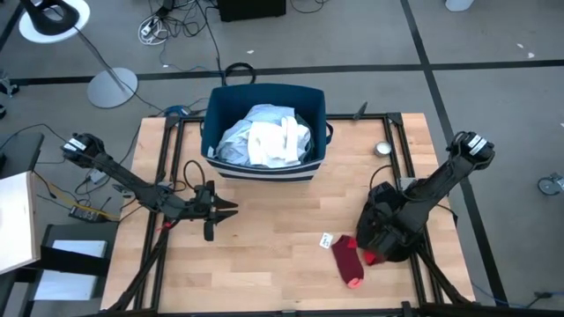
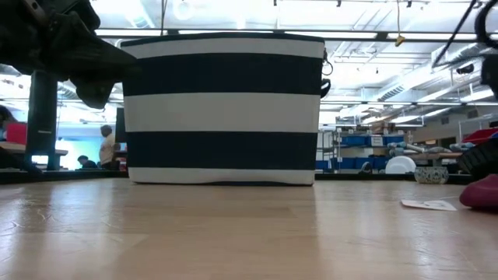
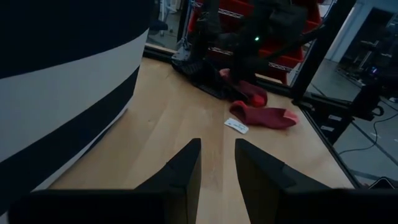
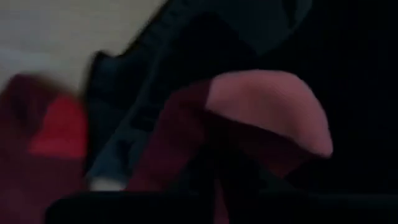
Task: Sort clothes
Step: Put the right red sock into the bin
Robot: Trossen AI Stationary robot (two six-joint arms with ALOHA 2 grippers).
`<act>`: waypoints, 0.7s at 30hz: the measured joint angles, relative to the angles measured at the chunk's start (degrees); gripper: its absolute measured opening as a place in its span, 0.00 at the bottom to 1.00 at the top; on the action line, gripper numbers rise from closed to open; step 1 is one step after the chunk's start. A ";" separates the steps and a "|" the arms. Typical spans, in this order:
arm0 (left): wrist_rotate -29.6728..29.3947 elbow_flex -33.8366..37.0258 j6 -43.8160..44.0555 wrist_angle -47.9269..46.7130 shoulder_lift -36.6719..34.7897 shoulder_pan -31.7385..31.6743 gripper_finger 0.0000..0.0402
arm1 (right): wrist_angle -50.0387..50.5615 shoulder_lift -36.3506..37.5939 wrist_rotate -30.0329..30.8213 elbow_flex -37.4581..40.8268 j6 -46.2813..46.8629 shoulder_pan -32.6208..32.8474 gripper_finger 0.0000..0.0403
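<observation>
The navy and white striped bin [image 1: 264, 171] stands at the table's far middle, holding light blue and white clothes [image 1: 264, 136]. My left gripper [image 1: 227, 210] hovers open and empty in front of the bin's near left corner; its fingers show in the left wrist view [image 3: 217, 171]. One dark red sock [image 1: 346, 261] lies flat on the table at the near right. My right gripper [image 1: 372, 250] is low over a second dark red sock [image 4: 261, 112] with a pink toe and a black garment [image 1: 388, 216] that lies under the arm. The gripper hides where it meets them.
A small white tag [image 1: 326, 239] lies on the wood just left of the flat sock. A small round metal thing [image 1: 382, 149] sits at the far right. Black frame rails [image 1: 401, 150] run along the table's sides. Bare wood [image 1: 273, 255] lies between the two grippers.
</observation>
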State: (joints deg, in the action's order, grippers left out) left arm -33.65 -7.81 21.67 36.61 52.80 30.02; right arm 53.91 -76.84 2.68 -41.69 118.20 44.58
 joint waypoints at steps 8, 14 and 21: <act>0.02 0.02 0.02 1.36 0.01 0.00 0.26 | 12.66 0.00 5.34 -13.55 -3.31 0.00 0.01; 0.03 0.02 0.02 1.32 0.02 0.00 0.26 | 23.81 0.07 15.69 -24.96 -8.03 -0.51 0.00; 0.03 0.02 -0.18 1.30 0.02 0.00 0.26 | 28.79 0.07 31.54 -35.83 -21.75 -5.44 0.00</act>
State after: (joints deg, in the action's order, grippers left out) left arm -33.63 -7.79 21.49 37.91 52.82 30.02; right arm 82.70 -76.77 34.23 -77.52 96.45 39.14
